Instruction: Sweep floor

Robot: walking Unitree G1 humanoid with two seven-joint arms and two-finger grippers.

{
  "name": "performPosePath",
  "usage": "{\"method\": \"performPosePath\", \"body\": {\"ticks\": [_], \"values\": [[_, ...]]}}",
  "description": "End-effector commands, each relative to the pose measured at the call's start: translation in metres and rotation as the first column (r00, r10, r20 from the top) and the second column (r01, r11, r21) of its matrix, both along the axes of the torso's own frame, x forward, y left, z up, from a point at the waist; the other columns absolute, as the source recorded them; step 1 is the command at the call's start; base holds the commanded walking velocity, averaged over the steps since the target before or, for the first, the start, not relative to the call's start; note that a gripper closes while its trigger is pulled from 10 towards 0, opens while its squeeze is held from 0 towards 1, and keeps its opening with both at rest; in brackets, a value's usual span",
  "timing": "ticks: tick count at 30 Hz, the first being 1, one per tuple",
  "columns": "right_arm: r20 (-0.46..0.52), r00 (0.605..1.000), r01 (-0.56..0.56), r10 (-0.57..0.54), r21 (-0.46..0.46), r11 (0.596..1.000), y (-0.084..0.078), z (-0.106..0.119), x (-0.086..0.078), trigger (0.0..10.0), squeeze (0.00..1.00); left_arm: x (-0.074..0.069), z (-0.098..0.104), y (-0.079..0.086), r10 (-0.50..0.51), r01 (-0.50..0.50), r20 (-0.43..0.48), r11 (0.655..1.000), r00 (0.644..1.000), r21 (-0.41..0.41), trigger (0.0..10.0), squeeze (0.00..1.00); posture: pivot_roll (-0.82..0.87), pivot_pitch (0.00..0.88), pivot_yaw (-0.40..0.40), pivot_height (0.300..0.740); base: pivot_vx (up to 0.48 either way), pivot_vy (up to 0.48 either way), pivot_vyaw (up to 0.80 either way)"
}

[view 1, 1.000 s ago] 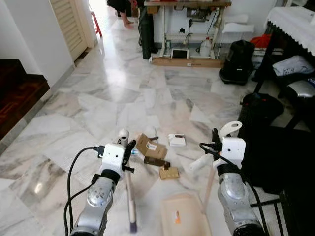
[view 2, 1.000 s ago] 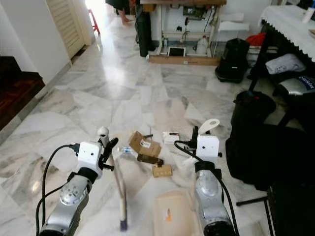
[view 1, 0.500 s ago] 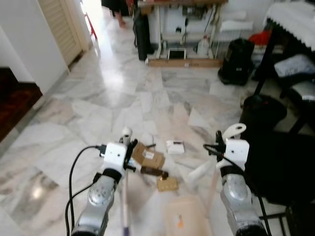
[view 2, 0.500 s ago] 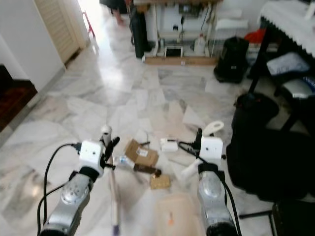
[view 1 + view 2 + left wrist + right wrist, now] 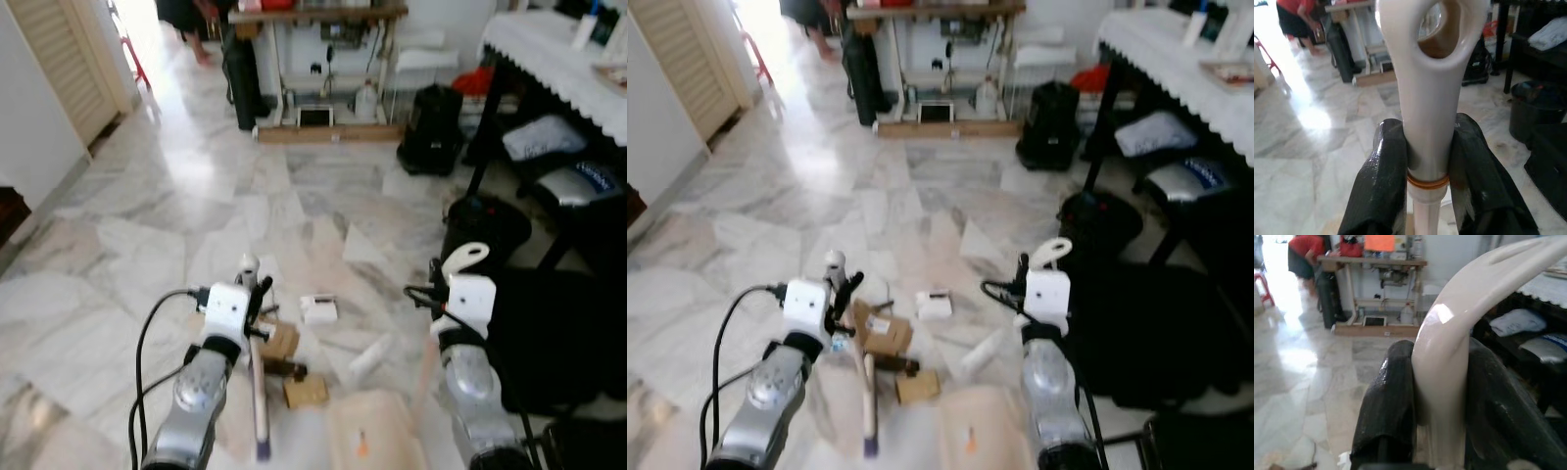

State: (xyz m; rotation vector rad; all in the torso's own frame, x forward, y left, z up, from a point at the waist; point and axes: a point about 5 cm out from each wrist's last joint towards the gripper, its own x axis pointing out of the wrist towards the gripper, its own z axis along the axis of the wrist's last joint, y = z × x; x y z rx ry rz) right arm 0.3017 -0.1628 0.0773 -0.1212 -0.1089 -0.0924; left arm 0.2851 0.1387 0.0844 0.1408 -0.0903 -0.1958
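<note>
From the head views, the litter (image 5: 294,354) lay on the floor (image 5: 176,215) just ahead of the left end effector (image 5: 253,299), which stood nearer it, the broom (image 5: 259,392) running down and back. The left wrist view showed fingers (image 5: 1382,186) clamped on the broom; the right wrist view, the right end effector (image 5: 1440,416) clamped on the dustpan handle (image 5: 1449,357).

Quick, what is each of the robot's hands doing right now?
Left gripper: closed on the white broom handle.
Right gripper: closed on the cream dustpan handle.
</note>
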Motion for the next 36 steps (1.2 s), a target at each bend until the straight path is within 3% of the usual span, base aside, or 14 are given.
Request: {"method": "performPosePath", "body": {"ticks": [1,11,22,36], "values": [[0.036,0.999,-0.006,0.005,0.026,1.0,0.004,0.007,0.002,10.0,0.0,0.003,0.01,0.003,0.015,-0.015,0.053,1.0,0.998,0.007,10.0,0.0,0.08,0.03,0.031,0.74,0.326,0.0,0.0],[0.033,0.999,-0.003,0.002,0.022,1.0,0.004,0.005,0.001,10.0,0.0,0.002,0.012,0.004,0.018,-0.019,0.064,1.0,0.998,0.008,10.0,0.0,0.08,0.018,0.034,0.74,0.314,0.0,0.0],[0.03,1.0,-0.004,0.003,0.022,1.0,0.005,0.004,-0.001,10.0,0.0,0.001,0.014,0.004,0.015,-0.016,0.078,1.0,0.997,0.005,10.0,0.0,0.08,0.005,0.035,0.74,0.0,0.0,0.0],[0.008,1.0,0.023,-0.023,0.012,1.0,0.001,-0.001,-0.003,10.0,0.0,-0.01,0.051,0.013,-0.013,0.002,0.188,0.998,0.982,0.059,10.0,0.0,0.08,0.021,0.042,0.74,0.0,0.0,0.0]]}}
